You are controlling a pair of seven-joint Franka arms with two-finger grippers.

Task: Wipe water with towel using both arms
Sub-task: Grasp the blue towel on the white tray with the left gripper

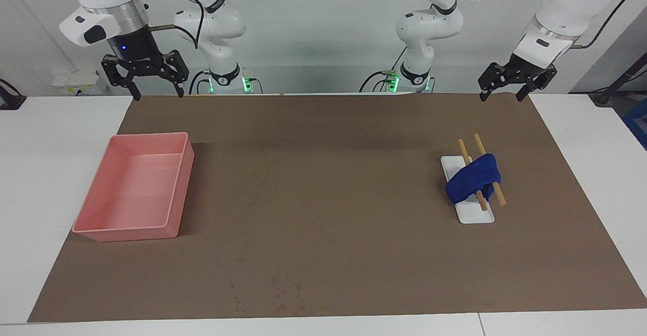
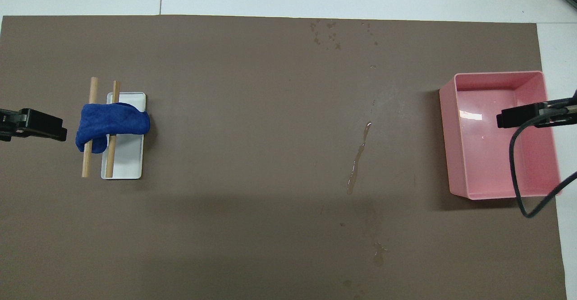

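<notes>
Facing view: small deep-blue soft towel (image 1: 473,180) (image 1: 481,172) drapes over two wooden sticks on a white tray (image 1: 467,211), untouched. Left gripper (image 1: 500,95) and right gripper (image 1: 155,92) hang raised, fingers spread, empty. Overhead view: water streak (image 2: 358,160) lies between towel and pink plastic bin (image 2: 498,135); grab the towel's middle.

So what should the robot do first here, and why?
Probably lower the open left gripper toward the towel. The towel lies untouched, draped over two sticks on a white tray at that arm's end, and water streaks the mat. The right gripper waits, open.
</notes>
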